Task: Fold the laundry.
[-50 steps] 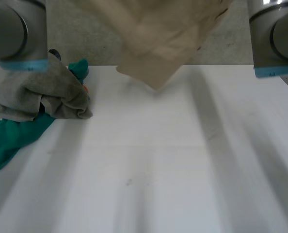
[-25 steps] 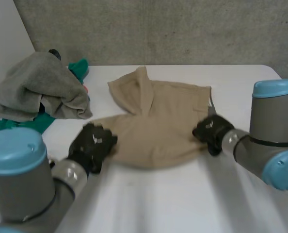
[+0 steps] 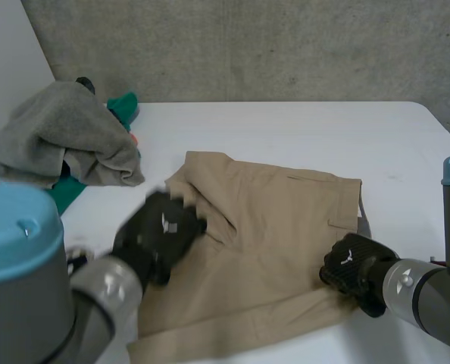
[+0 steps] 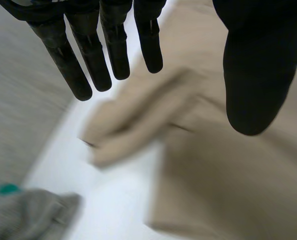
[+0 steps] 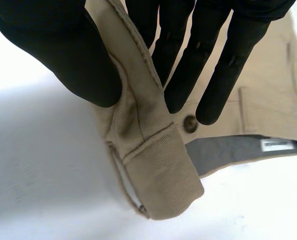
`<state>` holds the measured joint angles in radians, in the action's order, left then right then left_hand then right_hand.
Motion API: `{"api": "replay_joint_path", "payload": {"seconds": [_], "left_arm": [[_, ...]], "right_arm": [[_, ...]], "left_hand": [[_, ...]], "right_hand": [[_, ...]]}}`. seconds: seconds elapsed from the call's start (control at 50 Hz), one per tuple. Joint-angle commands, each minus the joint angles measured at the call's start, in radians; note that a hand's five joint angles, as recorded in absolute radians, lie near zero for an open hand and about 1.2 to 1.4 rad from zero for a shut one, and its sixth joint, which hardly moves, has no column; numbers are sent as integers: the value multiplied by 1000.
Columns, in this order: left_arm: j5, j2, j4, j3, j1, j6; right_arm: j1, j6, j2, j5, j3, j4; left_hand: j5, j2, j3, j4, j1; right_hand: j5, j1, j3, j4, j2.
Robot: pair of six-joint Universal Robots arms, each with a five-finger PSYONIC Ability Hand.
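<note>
Tan shorts (image 3: 278,227) lie spread on the white table (image 3: 285,129), with a fold standing up along their left side. My left hand (image 3: 160,235) hovers over that left edge; in the left wrist view its fingers (image 4: 91,55) are straight and apart from the cloth (image 4: 223,170), holding nothing. My right hand (image 3: 357,267) is at the shorts' right near corner. The right wrist view shows its thumb (image 5: 63,50) and fingers pinching the waistband (image 5: 148,150) beside a brown button (image 5: 190,123).
A heap of grey cloth (image 3: 58,140) over green cloth (image 3: 123,106) sits at the table's far left; the grey cloth (image 4: 28,215) also lies beyond my left fingertips. A concrete wall (image 3: 285,45) runs behind the table.
The shorts came down from the air onto the table and were drawn toward the near edge. My left hand has let go of them and opened; the right still grips.
</note>
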<state>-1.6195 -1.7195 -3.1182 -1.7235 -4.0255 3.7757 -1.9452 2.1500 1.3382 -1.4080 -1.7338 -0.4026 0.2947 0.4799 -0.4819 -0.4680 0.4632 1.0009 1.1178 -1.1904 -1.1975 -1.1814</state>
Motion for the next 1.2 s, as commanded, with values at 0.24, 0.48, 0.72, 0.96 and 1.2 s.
{"api": "replay_joint_path", "payload": {"seconds": [0.24,0.48,0.72,0.96,1.2], "left_arm": [[276,-489,-151,403,-253,-7],[389,-722,-138,624,-299,-10],[412,-787,-145,683,-299,-5],[87,-623,-111,512,-328,-2],[86,-522,-108,438,-313,-13]], "right_arm": [[-1,65,-16,3,-4,111],[0,71,-39,1,-10,128],[3,77,-42,1,-20,139],[2,77,-47,1,-18,148],[-1,77,-67,1,-20,163]], "left_hand": [[334,324,-322,-336,340],[308,297,-295,-309,314],[927,916,-914,-928,933],[927,916,-914,-928,933],[420,409,-407,-421,426]], "right_hand": [[221,279,-206,-199,-215],[221,279,-206,-199,-215],[221,279,-206,-199,-215],[221,279,-206,-199,-215],[221,279,-206,-199,-215]]}}
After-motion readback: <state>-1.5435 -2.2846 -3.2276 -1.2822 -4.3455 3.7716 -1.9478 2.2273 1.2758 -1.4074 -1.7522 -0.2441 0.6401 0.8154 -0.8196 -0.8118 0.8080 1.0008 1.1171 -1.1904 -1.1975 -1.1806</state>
